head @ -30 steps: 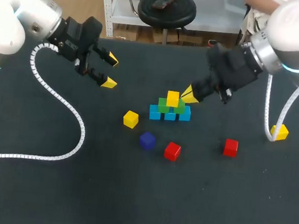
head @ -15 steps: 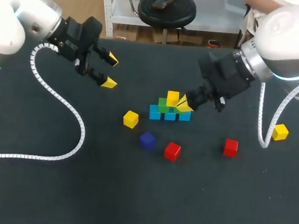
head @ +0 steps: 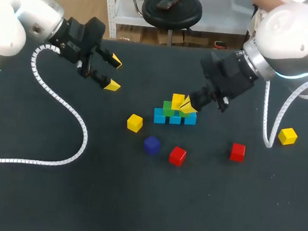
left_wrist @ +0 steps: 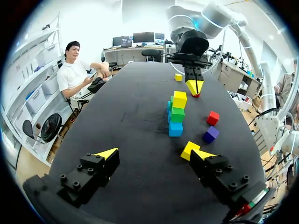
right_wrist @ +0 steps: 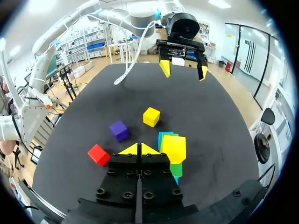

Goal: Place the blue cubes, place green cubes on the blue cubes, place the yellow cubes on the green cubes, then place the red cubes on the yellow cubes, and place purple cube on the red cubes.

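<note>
A small pyramid stands mid-table: blue cubes [head: 160,116] at the base, green cubes [head: 168,110] on them, one yellow cube [head: 177,101] on top. My right gripper [head: 187,104] is shut and holds nothing, its tips close against the right side of that top yellow cube [right_wrist: 173,147]. Contact cannot be judged. The left gripper [head: 114,73] hangs open and empty over the table's back left, far from the stack [left_wrist: 177,113]. Loose cubes lie nearer the front: yellow [head: 134,123], purple [head: 151,144], red [head: 177,155], another red [head: 237,152], and a yellow one [head: 287,135] far right.
A white ribbed cable [head: 61,103] from my left arm curls over the table's left part. Another cable [head: 269,122] loops down from my right arm beside the far-right yellow cube. Bare dark table [head: 134,201] fills the front.
My right gripper has come down and leftward, from above the stack's right end to beside the top yellow cube. Its cable swung left, off the far-right yellow cube. The left arm held still.
</note>
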Available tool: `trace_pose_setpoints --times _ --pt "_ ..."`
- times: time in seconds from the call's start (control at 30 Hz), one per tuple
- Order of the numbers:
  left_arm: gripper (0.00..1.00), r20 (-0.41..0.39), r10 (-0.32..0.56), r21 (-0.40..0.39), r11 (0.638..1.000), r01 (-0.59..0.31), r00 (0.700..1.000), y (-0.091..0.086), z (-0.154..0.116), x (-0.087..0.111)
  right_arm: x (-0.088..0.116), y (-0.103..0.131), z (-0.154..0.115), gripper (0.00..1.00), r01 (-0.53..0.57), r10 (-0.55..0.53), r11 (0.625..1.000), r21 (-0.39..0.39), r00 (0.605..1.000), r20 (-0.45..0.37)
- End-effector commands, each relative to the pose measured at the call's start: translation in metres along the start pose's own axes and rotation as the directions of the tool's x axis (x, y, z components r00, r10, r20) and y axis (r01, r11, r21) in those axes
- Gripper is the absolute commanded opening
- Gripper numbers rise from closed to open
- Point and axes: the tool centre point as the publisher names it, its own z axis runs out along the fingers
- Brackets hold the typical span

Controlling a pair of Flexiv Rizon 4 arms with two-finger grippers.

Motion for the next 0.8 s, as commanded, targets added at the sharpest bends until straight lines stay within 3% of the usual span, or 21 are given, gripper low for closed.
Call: trace_pose_setpoints --times 0.03,0.57,0.8 --pt "1.0 -0.002 0.001 0.005 1.0 -0.001 1.0 0.002 0.0 0.0 0.001 -0.001 0.001 0.0 -0.002 0.002 1.0 0.001 1.0 -0.005" --pt "1.0 -0.002 0.001 0.005 1.0 -0.001 1.0 0.002 0.0 0.0 0.003 -0.004 -0.001 0.0 -0.014 0.014 1.0 0.013 1.0 -0.016" --pt "1.0 -0.002 0.001 0.005 1.0 -0.001 1.0 0.002 0.0 0.0 -0.002 0.008 0.004 0.0 -0.014 0.014 1.0 -0.004 1.0 0.001"
